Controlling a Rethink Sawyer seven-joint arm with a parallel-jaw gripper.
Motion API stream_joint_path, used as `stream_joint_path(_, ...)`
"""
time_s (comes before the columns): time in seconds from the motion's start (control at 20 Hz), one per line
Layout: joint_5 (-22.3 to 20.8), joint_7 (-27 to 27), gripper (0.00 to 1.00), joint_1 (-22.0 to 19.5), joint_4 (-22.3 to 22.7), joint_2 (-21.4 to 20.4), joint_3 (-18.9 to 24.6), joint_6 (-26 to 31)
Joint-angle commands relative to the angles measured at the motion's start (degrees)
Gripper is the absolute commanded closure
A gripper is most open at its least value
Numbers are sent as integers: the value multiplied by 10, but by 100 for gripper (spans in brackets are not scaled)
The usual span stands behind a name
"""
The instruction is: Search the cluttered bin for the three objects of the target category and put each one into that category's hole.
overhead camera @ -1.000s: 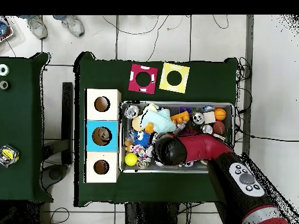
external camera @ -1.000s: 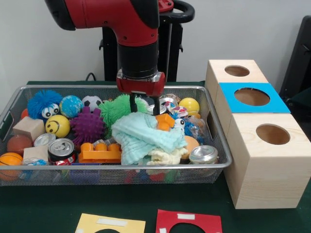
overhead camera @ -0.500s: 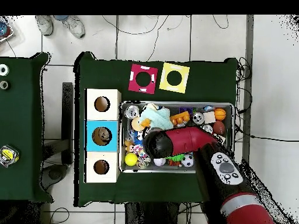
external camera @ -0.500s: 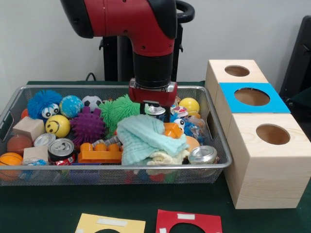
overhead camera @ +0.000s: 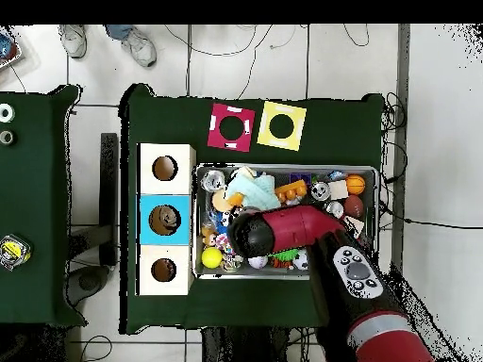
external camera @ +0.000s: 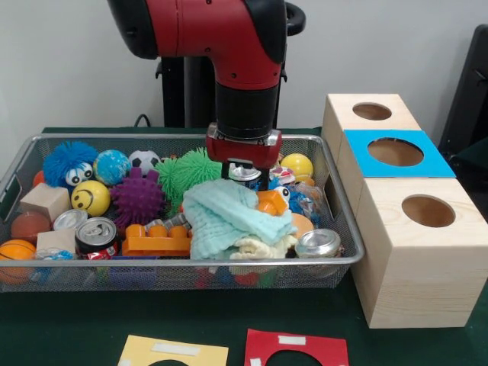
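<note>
The bin (external camera: 191,261) is a silver wire-mesh basket packed with toys; it also shows in the overhead view (overhead camera: 377,203). My gripper (external camera: 245,175) hangs low over the bin's back middle, open, with its fingers on either side of a silver can (external camera: 244,174). A teal cloth (external camera: 225,213) lies just in front of it. More cans lie at the front left (external camera: 96,233) and front right (external camera: 319,242). Three wooden boxes with round holes stand to the right; the middle one bears a blue card (external camera: 395,152). In the overhead view the arm (overhead camera: 283,231) hides the gripper.
In the bin: a yellow ball (external camera: 296,165), a smiley ball (external camera: 90,197), a purple spiky ball (external camera: 137,198), a green spiky ball (external camera: 187,169), an orange brick (external camera: 156,240), a wooden block (external camera: 46,200). A yellow card (external camera: 174,352) and a red card (external camera: 296,349) lie in front. A person's shoes (overhead camera: 141,45) show.
My gripper has moved toward the boxes' side from above the cloth and now stands over the silver can. The cloth has settled lower. The person's shoes have shifted.
</note>
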Motion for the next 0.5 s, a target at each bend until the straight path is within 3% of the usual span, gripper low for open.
stream_joint_path(0.05,-18,-19,0,-74,15,-19,10,-50)
stream_joint_path(0.25,-26,-86,0,-120,-4,-17,50,-21)
stream_joint_path(0.5,-34,-109,0,-135,-40,7,74,-1)
